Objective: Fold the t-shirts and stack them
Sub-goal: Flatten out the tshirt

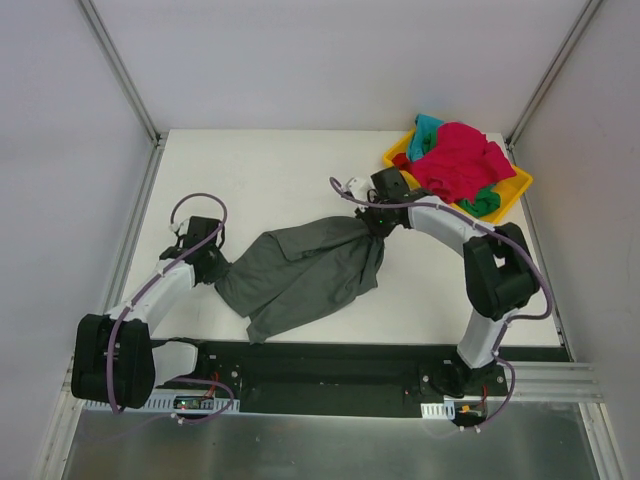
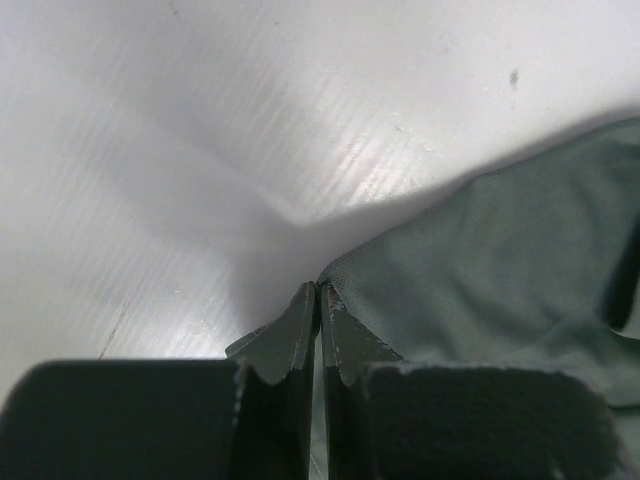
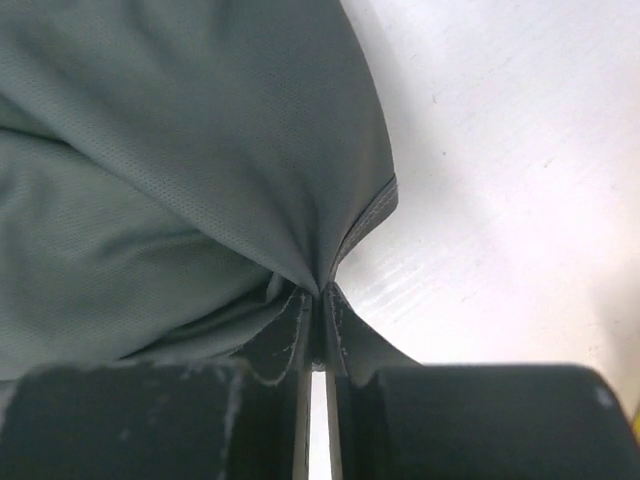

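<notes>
A dark grey t-shirt (image 1: 305,272) lies crumpled across the middle of the white table, stretched between both grippers. My left gripper (image 1: 213,268) is shut on the grey t-shirt's left corner; the left wrist view shows its jaws (image 2: 319,292) pinched on the cloth edge (image 2: 480,270). My right gripper (image 1: 378,222) is shut on the shirt's upper right end; the right wrist view shows cloth (image 3: 180,170) bunched into the closed fingertips (image 3: 322,295).
A yellow tray (image 1: 520,186) at the back right corner holds a heap of red (image 1: 458,160), teal (image 1: 428,130) and green (image 1: 484,202) t-shirts. The table edge and a black rail (image 1: 330,365) run along the front by the arm bases.
</notes>
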Robot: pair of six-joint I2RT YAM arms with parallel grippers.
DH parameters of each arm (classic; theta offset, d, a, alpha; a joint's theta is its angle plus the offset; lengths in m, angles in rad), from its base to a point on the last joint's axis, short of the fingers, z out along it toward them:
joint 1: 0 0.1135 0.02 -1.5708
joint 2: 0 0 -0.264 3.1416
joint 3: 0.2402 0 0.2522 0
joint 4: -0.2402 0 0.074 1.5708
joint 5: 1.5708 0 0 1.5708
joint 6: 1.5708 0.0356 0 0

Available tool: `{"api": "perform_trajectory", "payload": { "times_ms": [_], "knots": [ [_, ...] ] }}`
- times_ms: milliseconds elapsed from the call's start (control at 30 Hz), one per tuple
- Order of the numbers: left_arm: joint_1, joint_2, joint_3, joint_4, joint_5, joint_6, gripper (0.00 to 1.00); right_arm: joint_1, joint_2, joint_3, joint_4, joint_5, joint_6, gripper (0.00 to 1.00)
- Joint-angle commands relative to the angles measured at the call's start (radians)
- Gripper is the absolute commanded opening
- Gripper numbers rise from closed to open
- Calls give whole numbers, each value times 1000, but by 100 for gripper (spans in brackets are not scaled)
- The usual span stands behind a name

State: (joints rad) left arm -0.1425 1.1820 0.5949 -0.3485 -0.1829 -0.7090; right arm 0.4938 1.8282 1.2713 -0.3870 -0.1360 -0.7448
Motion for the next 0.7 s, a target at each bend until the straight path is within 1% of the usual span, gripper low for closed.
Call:
{"api": "perform_trajectory", "payload": {
  "times_ms": [0, 67, 133, 267, 333, 433, 500, 600, 667],
  "knots": [
    [4, -86, 91, -20, 55, 42, 0, 0, -216, -16, 56, 2, 93, 4],
    [4, -169, 127, -26, 68, 43, 0, -1, -327, -29, 50, 28, 157, 1],
    [4, -263, 163, -38, 71, 40, 0, 2, -447, -41, 28, 30, 212, 1],
    [3, -464, 265, -43, 79, 45, 0, 0, -700, -84, 37, 29, 307, 0],
    [3, -542, 328, -41, 94, 54, 0, 0, -806, -75, 22, -14, 358, 1],
    [3, -600, 471, -43, 150, 94, 0, 2, -984, -59, 14, -181, 407, 1],
    [1, -611, 578, -41, 181, 118, 0, 2, -1065, -37, 30, -226, 450, 1],
    [3, -613, 735, -41, 264, 140, 0, 2, -1138, 46, 13, -298, 511, 1],
    [3, -613, 822, -40, 296, 146, 0, 2, -1147, 130, -25, -364, 553, 1]
  ]
}}
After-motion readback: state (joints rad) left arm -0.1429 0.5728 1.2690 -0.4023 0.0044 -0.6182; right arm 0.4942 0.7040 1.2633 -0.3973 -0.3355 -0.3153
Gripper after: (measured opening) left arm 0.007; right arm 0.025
